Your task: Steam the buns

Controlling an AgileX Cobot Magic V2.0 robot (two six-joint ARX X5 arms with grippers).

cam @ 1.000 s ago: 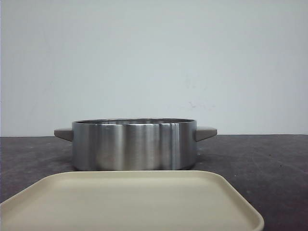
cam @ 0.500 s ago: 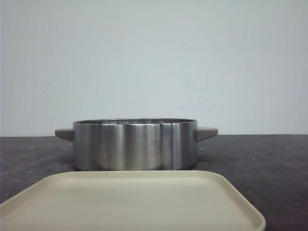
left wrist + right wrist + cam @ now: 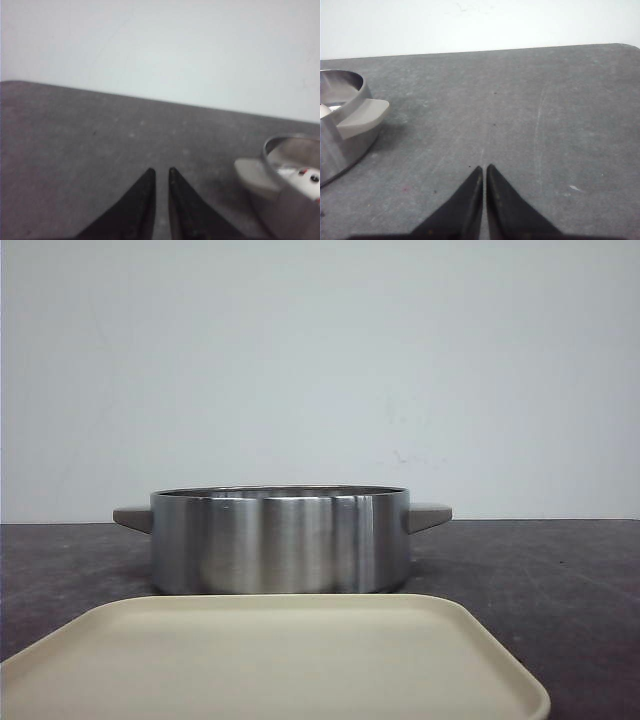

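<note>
Pot interior hidden by its wall in the front view. Tray cut off at the lower edge. Left wrist view blurred: white bun with dark marks barely glimpsed inside the pot, cut by the edge.

wall: plain pale grey-white, faint scuffs, rising behind the counter
counter: dark grey, speckled, lightly scratched, its far edge meeting the wall
light: even, soft, no hard shadows on the counter
</note>
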